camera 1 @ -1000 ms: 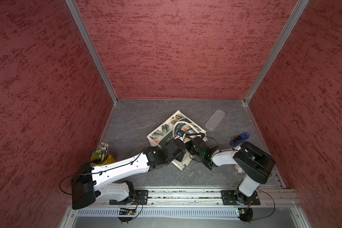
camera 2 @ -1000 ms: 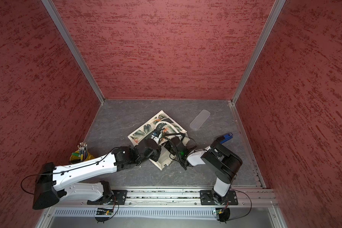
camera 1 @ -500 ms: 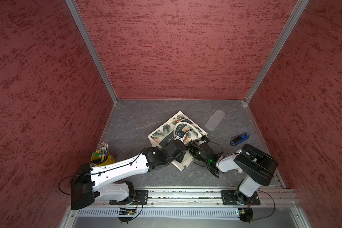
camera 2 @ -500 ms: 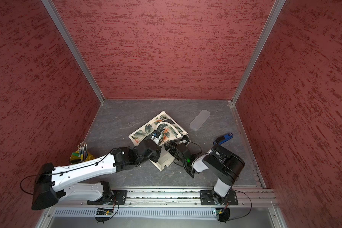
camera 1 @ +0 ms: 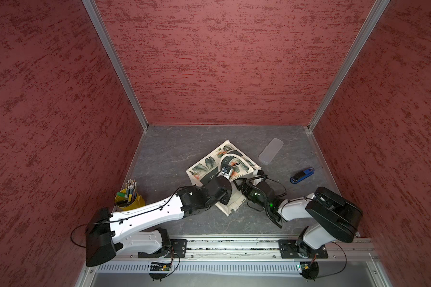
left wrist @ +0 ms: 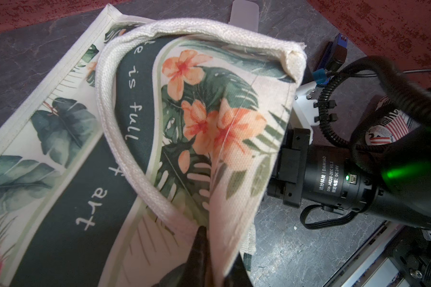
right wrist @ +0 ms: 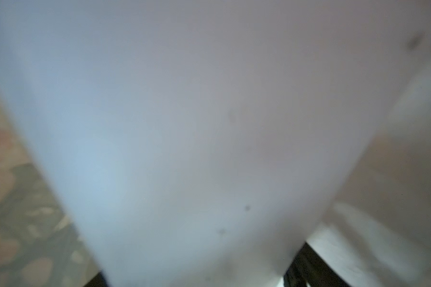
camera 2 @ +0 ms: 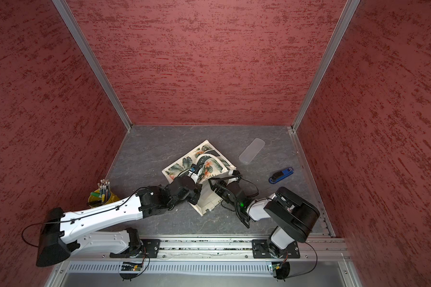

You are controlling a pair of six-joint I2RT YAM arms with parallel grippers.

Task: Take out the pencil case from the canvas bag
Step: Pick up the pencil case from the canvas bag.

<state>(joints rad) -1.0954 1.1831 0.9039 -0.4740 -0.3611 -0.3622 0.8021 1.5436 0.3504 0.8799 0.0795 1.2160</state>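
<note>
The left tool [camera 1: 225,171] pinches the canvas bag [camera 1: 204,165] by its flap, holding the mouth up. The right tool [right wrist: 199,273] is inside, astride the pale pencil case [right wrist: 197,124] — whether it grips, I cannot tell. Best close squarely, then draw straight out.

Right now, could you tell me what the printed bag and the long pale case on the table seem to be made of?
The bag: woven cloth, matte, likely canvas; its weave and stitched hems show. The case: frosted, half-clear plastic, it seems; the grey table shows dimly through it.
</note>
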